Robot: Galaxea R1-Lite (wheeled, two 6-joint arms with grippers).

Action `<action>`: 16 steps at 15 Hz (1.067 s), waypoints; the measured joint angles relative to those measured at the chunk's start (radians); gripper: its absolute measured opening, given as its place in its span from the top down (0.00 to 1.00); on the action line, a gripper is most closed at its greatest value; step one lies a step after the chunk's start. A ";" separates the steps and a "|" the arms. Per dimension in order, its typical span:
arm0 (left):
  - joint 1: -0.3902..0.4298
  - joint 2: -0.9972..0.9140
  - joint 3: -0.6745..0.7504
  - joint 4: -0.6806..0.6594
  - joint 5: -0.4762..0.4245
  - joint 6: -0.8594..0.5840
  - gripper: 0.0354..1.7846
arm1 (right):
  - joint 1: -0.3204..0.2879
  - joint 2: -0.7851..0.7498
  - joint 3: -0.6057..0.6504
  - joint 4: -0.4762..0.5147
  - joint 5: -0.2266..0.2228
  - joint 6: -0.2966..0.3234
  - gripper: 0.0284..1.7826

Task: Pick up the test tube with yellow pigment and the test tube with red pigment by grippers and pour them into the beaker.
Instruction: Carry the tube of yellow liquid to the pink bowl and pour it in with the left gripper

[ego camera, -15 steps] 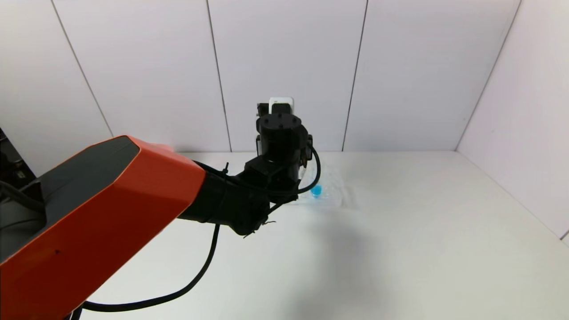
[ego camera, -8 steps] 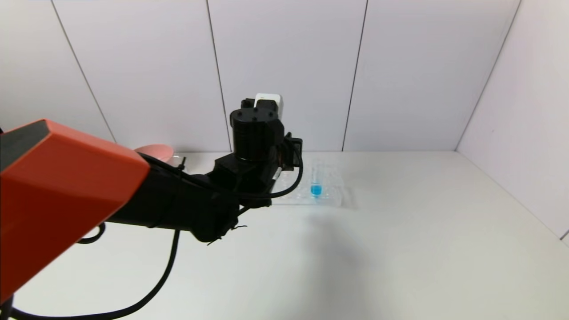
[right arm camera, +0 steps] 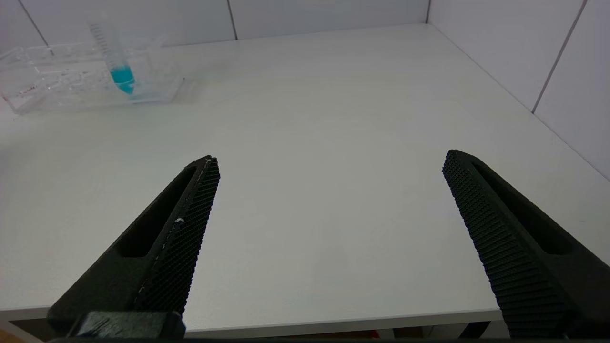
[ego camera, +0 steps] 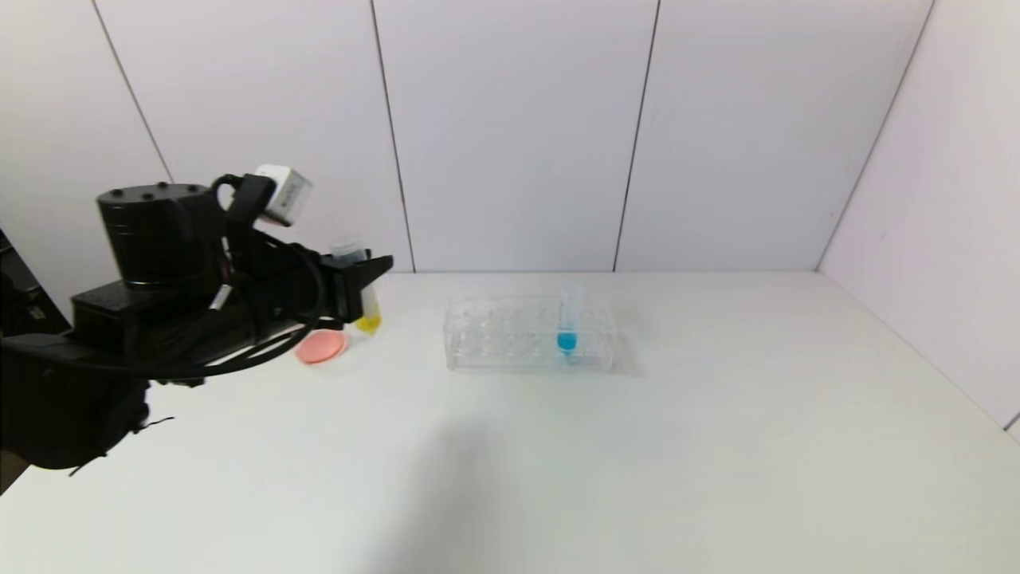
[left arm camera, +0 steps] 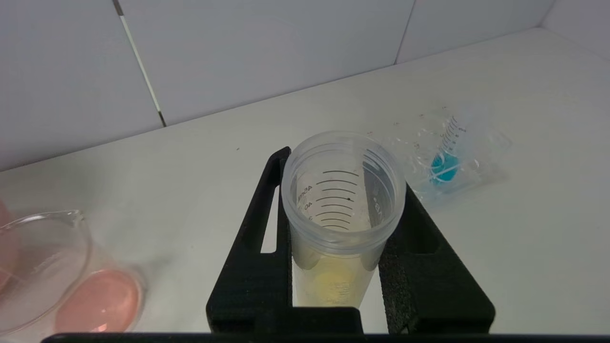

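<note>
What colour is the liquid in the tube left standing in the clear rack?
Blue liquid in the tube, clearest in the head view.

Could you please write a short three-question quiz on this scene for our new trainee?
1. True or false: the left gripper is shut on the yellow tube.
2. Which tube stands in the clear rack? A) red B) blue C) yellow
3. Fill in: the right gripper hangs over the bare table with its jaws ____.

Key
1. True: the tube sits upright between the two black fingers, near the beaker.
2. B: the blue tube is the only one seen in the rack.
3. Open, holding nothing.
</note>
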 joint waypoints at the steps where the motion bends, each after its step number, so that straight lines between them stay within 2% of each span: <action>1: 0.085 -0.033 0.034 0.001 -0.096 0.006 0.73 | 0.000 0.000 0.000 0.000 0.000 0.000 0.04; 5: 0.417 -0.098 0.106 0.012 -0.436 0.053 0.73 | 0.000 0.000 0.000 0.000 0.000 0.000 0.04; 8: 0.583 -0.064 0.058 0.073 -0.619 0.144 0.73 | 0.000 0.000 0.000 0.000 0.000 -0.001 0.04; 12: 0.641 0.042 -0.157 0.310 -0.646 0.280 0.73 | 0.000 0.000 0.000 0.000 0.000 0.000 0.04; 16: 0.646 0.157 -0.489 0.717 -0.646 0.523 0.73 | 0.000 0.000 0.000 0.000 0.000 0.000 0.04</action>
